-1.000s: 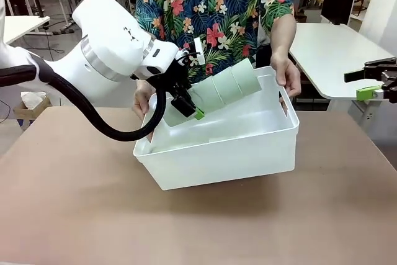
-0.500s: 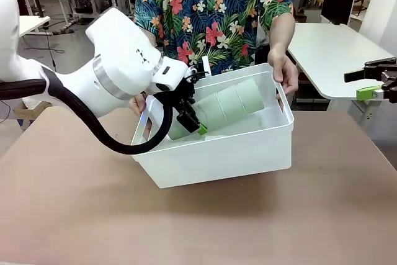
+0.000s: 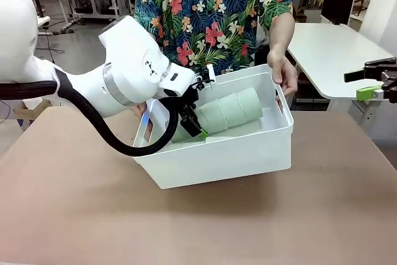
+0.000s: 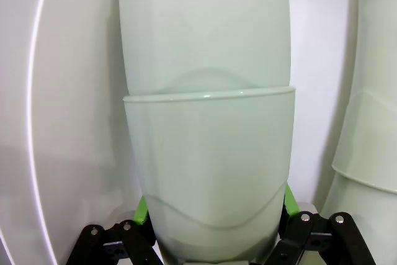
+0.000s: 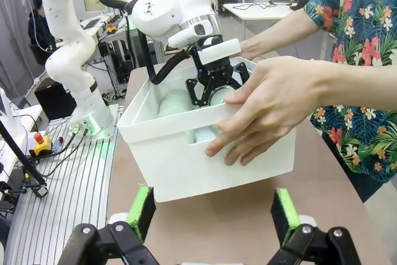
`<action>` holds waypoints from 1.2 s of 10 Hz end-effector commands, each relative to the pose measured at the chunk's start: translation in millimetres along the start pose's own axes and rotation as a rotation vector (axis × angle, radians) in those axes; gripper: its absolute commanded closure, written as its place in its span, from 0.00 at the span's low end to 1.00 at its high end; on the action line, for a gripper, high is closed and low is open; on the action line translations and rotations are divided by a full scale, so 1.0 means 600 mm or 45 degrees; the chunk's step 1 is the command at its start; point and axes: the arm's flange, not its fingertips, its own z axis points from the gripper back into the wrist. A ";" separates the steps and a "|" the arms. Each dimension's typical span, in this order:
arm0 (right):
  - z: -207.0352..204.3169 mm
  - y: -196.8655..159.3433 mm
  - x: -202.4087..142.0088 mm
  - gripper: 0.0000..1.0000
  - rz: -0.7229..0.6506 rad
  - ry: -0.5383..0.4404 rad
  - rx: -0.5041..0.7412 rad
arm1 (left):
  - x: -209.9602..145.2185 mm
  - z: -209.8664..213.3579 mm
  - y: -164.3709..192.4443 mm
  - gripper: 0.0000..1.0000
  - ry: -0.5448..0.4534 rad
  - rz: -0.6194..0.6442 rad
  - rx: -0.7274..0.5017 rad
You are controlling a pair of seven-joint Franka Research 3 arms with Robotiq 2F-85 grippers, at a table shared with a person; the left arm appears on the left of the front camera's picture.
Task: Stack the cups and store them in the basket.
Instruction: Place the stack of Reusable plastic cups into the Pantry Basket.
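Left end effector (image 3: 197, 123) pinches stacked cups (image 3: 226, 111) inside the person-tilted basket (image 3: 248, 153); right end effector (image 5: 212, 218) spread.

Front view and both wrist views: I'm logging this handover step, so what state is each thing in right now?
Stack of cups: nested, lying on its side inside the basket, gripped at one end.
Basket: tilted toward the robot, far edge raised off the table.
Left hand: shut on the stack of cups.
Right hand: open, empty, away from the basket.
Person's hand: gripping the basket's short end.
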 end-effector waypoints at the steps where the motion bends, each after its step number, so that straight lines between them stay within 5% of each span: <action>1: 0.000 0.002 0.007 0.00 -0.027 -0.027 -0.003 | 0.016 0.003 0.004 0.14 0.009 0.024 0.028; 2: 0.000 0.002 0.007 0.00 -0.027 -0.027 -0.003 | 0.017 0.002 0.002 0.14 0.008 0.024 0.024; 3: 0.000 0.002 0.007 0.00 -0.027 -0.027 -0.003 | 0.018 0.001 0.002 0.00 0.004 0.010 0.009; 7: 0.000 0.002 0.007 0.00 -0.027 -0.027 -0.003 | 0.023 0.021 -0.001 0.00 -0.018 -0.005 -0.006; 12: 0.000 0.002 0.007 0.00 -0.027 -0.027 -0.003 | 0.014 0.156 -0.018 0.00 -0.101 -0.047 -0.118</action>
